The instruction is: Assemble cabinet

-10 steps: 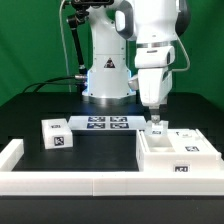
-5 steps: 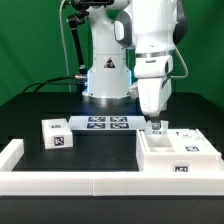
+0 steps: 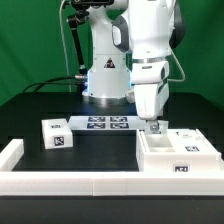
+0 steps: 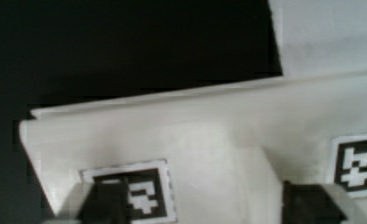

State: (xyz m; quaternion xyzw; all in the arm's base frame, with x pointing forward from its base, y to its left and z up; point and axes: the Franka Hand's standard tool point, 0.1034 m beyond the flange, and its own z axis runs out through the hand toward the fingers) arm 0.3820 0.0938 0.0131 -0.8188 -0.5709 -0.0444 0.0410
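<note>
The arm (image 3: 150, 50) stood over the table's right side, its wrist pointing straight down. The cabinet (image 3: 158, 160) lay at the exterior view's right, open side up, against the front rail (image 3: 60, 184). The marker board (image 3: 104, 124) lay flat behind it, towards the exterior view's left. A loose block (image 3: 55, 134) sat at the board's far end.

The gripper (image 3: 155, 121) hung at the cabinet's rear corner, the one nearest the board, its tips at or just above the rim. Whether it touched could not be told. In the wrist view blurred white faces filled the lower part of the picture, with two tags beside two dark shapes that were probably the fingers. They stood well apart, so the jaws were parted and not closed on anything.

The step looked like taking hold of the small white part at that corner. To do it well, the fingers should straddle the part squarely and go down plumb. They should close only once seated, since a skewed bite on smooth plastic could twist the part.
</note>
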